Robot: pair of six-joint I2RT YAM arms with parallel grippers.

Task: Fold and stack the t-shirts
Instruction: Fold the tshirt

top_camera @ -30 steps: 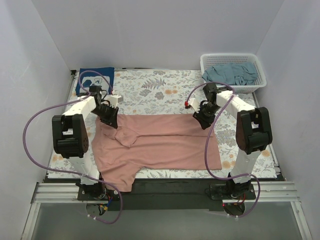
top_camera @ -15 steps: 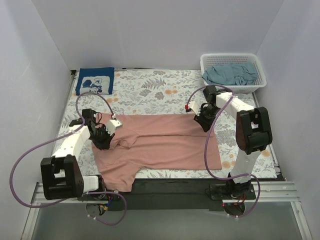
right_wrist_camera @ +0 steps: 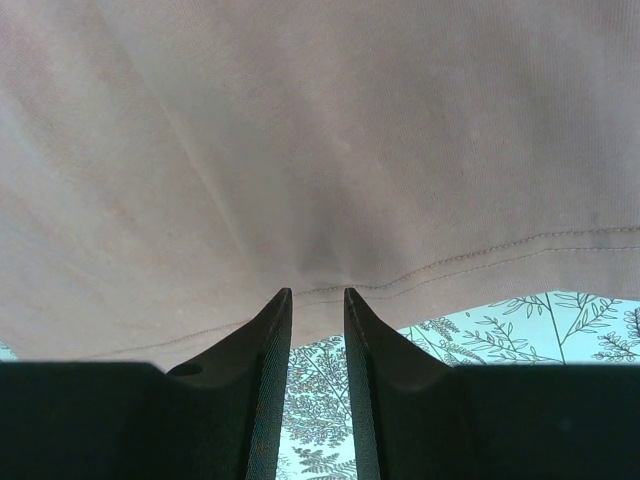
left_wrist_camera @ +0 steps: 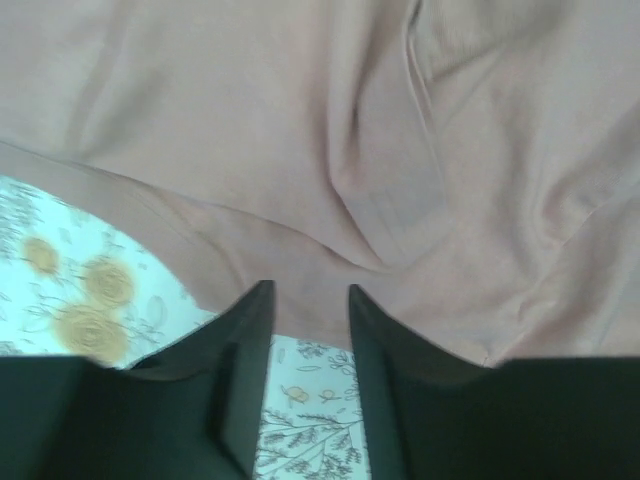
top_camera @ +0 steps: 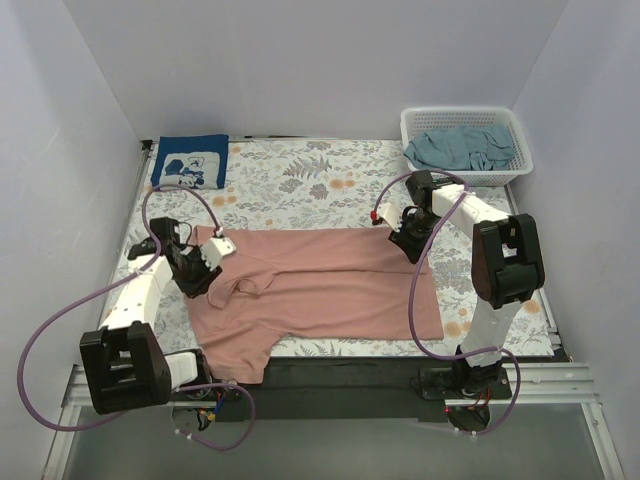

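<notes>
Left gripper (top_camera: 197, 270) has swung to 9 o'clock, spreading the pink t-shirt (top_camera: 320, 285) flat for folding.
Right gripper (right_wrist_camera: 317, 292) stays clamped on the hem; whether the left grips cannot be told.

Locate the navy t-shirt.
Top view: the navy t-shirt lies folded at the far-left corner of the tablecloth, beyond the pink t-shirt and not touching it.

Far strip of floral-patterned table cloth (top_camera: 310, 185) open between folded navy t-shirt (top_camera: 190, 161) and white plastic lattice basket (top_camera: 467, 140); dusty-pink t-shirt (top_camera: 330, 285) covers centre; pale walls (top_camera: 60, 150) close both sides.
</notes>
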